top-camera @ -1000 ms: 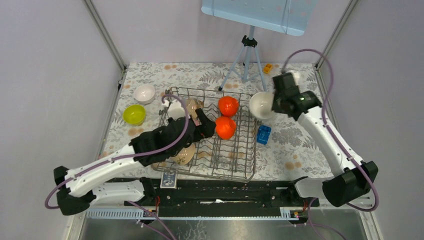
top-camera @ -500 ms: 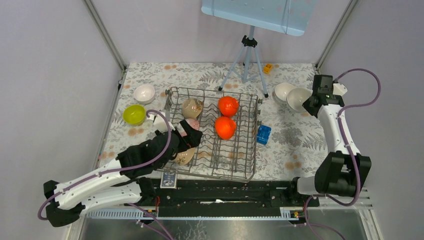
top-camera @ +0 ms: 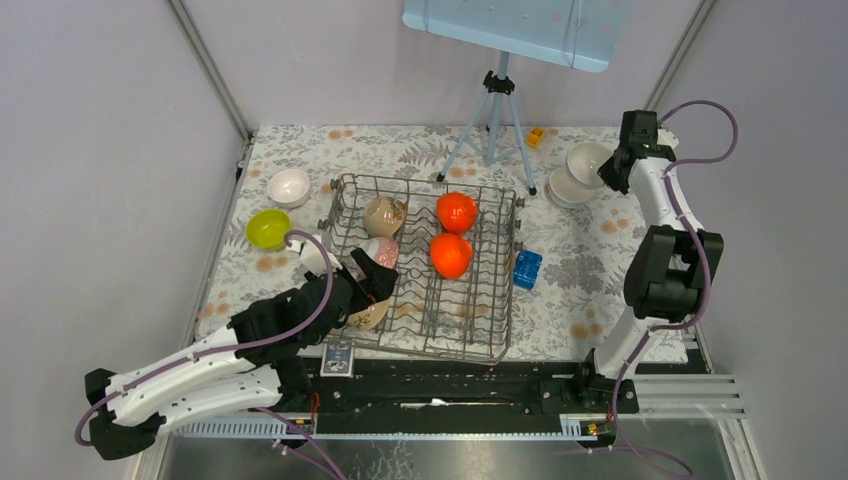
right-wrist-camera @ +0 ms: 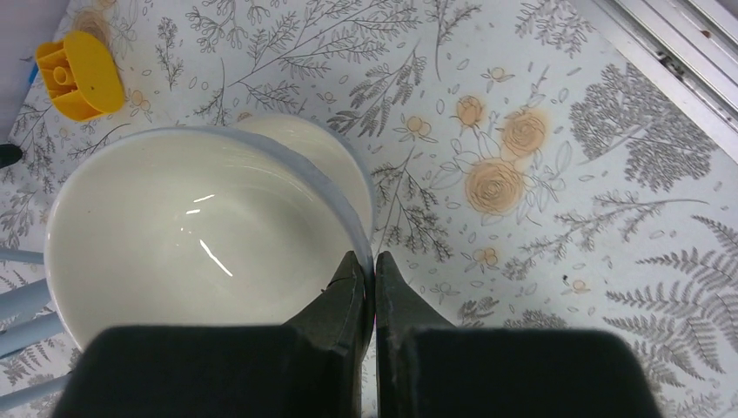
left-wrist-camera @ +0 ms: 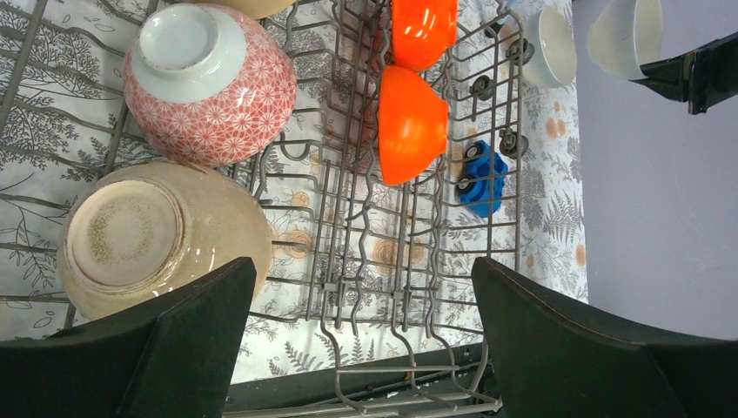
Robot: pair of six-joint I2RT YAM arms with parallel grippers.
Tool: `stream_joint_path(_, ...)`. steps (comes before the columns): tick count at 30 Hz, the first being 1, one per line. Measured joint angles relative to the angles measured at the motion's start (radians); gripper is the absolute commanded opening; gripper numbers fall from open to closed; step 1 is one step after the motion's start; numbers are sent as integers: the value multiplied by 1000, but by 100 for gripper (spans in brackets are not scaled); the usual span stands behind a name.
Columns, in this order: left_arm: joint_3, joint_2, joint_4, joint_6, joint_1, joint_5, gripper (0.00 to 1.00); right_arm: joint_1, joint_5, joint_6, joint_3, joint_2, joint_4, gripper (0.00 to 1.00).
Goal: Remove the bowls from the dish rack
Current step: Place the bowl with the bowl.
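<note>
The grey wire dish rack (top-camera: 470, 325) holds two orange-red bowls (top-camera: 456, 211) (top-camera: 450, 255), a beige bowl (top-camera: 383, 215), a pink patterned bowl (top-camera: 381, 250) and another beige bowl (top-camera: 370, 312). My left gripper (top-camera: 378, 272) is open and empty over the rack's near-left part. In the left wrist view (left-wrist-camera: 365, 331) its fingers frame the rack's front edge, with the beige bowl (left-wrist-camera: 157, 235) by the left finger. My right gripper (right-wrist-camera: 372, 261) is shut on the rim of a white bowl (right-wrist-camera: 200, 235), held over a second white bowl (right-wrist-camera: 331, 161) at the far right.
A white bowl (top-camera: 289, 186) and a lime-yellow bowl (top-camera: 268, 229) sit on the table left of the rack. A blue block (top-camera: 527, 268) lies right of the rack. A grey tripod (top-camera: 492, 120) stands behind it, with a small yellow block (top-camera: 536, 136) nearby.
My right arm swung the white bowl from beside the rack to the far right, over the other white bowl. My left arm pulled back toward the rack's near-left corner.
</note>
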Motion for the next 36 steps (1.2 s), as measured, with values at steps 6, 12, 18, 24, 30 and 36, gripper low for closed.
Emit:
stream_joint_path(6, -3, 33, 0, -8, 0, 1, 99, -1, -35, -4, 39, 80, 19, 0)
stream_joint_path(12, -3, 85, 2, -10, 0, 5, 99, -1, -62, -3, 36, 113, 31, 0)
stream_joint_path(18, -3, 104, 17, -27, 0, 17, 99, -1, -78, 1, 37, 121, 60, 0)
stream_joint_path(24, -15, 106, 25, -43, 0, 21, 99, -1, -79, 5, 37, 158, 66, 0)
stream_joint_path(30, -19, 106, 29, -54, 0, 24, 99, -1, -77, 5, 37, 182, 66, 0)
stream_joint_path(36, -19, 106, 30, -53, 0, 24, 99, -1, -76, 2, 37, 189, 66, 0)
